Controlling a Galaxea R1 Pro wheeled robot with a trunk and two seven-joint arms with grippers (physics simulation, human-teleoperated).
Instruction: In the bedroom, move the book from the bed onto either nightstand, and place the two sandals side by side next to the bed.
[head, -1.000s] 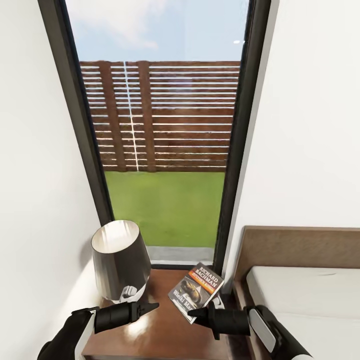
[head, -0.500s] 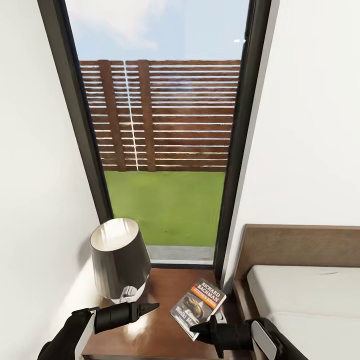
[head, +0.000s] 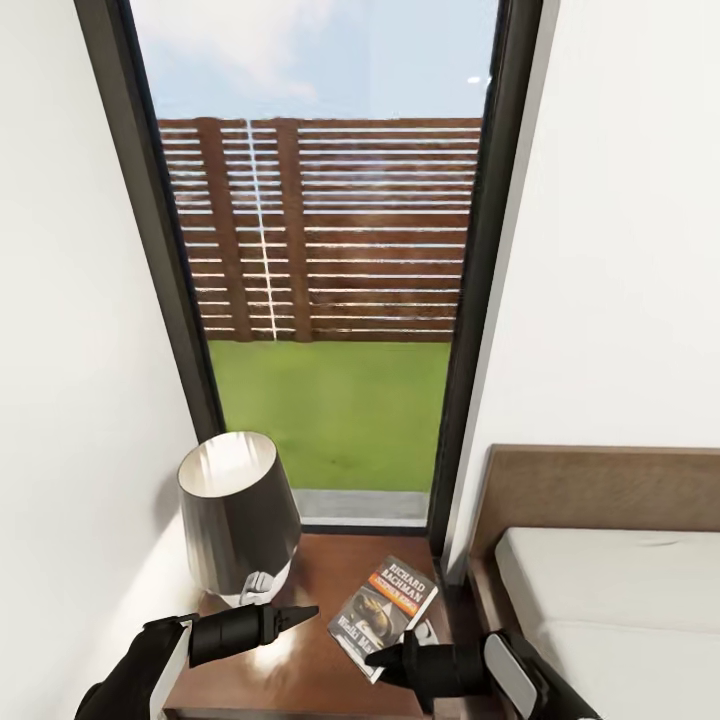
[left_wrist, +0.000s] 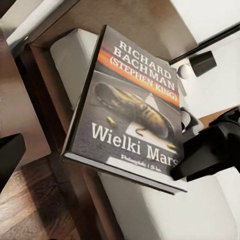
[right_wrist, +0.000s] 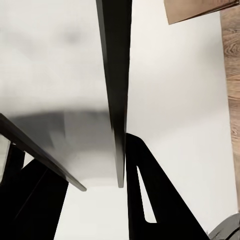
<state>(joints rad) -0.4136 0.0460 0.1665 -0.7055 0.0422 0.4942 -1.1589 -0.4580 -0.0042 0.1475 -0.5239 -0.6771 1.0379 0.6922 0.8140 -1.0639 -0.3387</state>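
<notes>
A: Head view. Right gripper (head: 378, 655) at the near edge of the book (head: 384, 604), fingers pinched on its lower corner. In the left wrist view the same dark fingers (left_wrist: 197, 155) clamp the cover's lower edge, so a grasp on the book.

B: And the book itself?

A: Over the nightstand (head: 310, 640), toward its bed side, tilted, cover up. Orange band, "Richard Bachman", shoe picture on the cover. Whether it touches the wood cannot be told; in the left wrist view (left_wrist: 127, 105) it looks held clear, with the mattress behind it.

B: Left gripper?

A: Left gripper (head: 300, 613) low over the nightstand's front, just beside the lamp (head: 238, 520), fingers spread wide open, nothing between them. Well apart from the book.

B: Surroundings?

A: Nightstand sits in the corner below the window (head: 325, 260), fence and lawn outside. Bed (head: 600, 590) just beside it on the right, brown headboard against the white wall, pale mattress. Right wrist view: the book's dark edge (right_wrist: 115, 75) seen close between the fingers, plank floor at a corner.
</notes>
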